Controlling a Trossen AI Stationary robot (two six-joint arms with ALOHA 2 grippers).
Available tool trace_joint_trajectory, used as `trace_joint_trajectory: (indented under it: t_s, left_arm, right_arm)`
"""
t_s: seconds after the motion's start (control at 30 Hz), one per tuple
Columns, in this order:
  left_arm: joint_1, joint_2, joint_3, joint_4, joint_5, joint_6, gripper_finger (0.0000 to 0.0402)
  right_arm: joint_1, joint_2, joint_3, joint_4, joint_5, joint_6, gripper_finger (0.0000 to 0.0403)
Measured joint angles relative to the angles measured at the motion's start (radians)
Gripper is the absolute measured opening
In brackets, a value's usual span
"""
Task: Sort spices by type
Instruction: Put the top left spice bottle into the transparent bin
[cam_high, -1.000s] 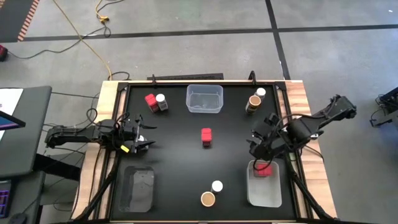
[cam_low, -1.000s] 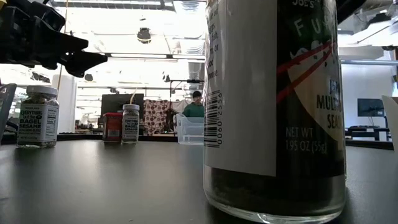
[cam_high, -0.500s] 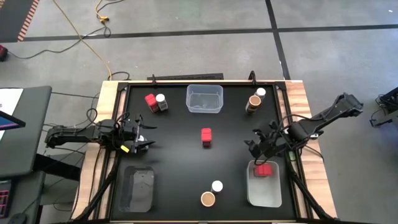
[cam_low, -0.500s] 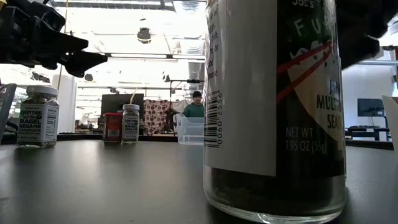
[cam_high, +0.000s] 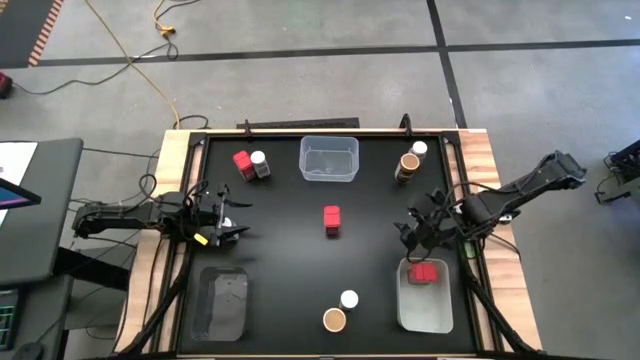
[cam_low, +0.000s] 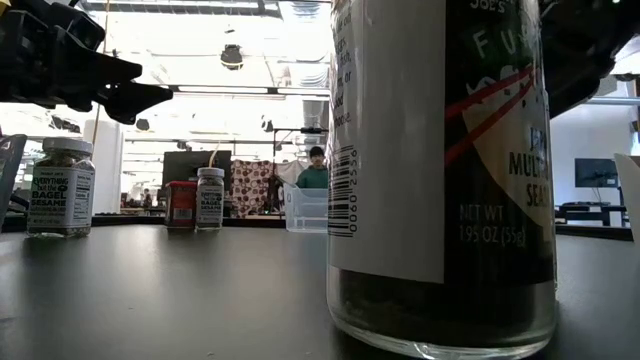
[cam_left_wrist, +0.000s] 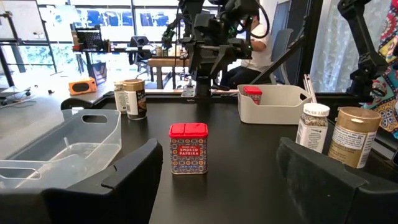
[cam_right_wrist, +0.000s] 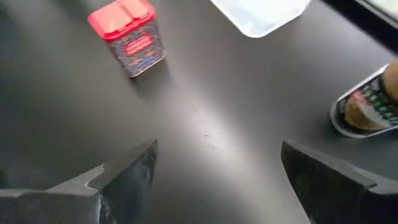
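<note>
One red spice box (cam_high: 332, 220) stands upright at the table's middle, another (cam_high: 243, 162) at the far left beside a white-lidded jar (cam_high: 260, 163). A tan-lidded jar (cam_high: 408, 166) and a white-lidded one (cam_high: 419, 149) stand far right. Another such pair (cam_high: 349, 299) (cam_high: 334, 320) stands near the front edge. A third red box (cam_high: 426, 272) sits in the near right bin (cam_high: 428, 315). My right gripper (cam_high: 411, 231) (cam_right_wrist: 217, 168) hangs open just beyond that bin's far end, slanting down over bare table. My left gripper (cam_high: 226, 218) (cam_left_wrist: 214, 180) waits open at the left, level.
A clear bin (cam_high: 329, 160) stands at the far middle and another (cam_high: 222, 302) at the near left. In the low view a large jar (cam_low: 440, 170) fills the foreground and a sesame jar (cam_low: 62, 187) shows at the left. The table's middle around the red box is bare.
My right gripper has come down toward the table and drawn a little off the near right bin toward the far edge, staying open. The red box stays in that bin.
</note>
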Motion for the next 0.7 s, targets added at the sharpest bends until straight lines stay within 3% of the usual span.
trace_joint_trajectory:
  t_s: [0.7]
  left_arm:
    - [0.0, 0.0, 0.0, 0.0, 0.0, 0.0, 0.0303]
  right_arm:
    - [-0.111, 0.0, 0.0, -0.007, -0.005, -0.003, 0.0374]
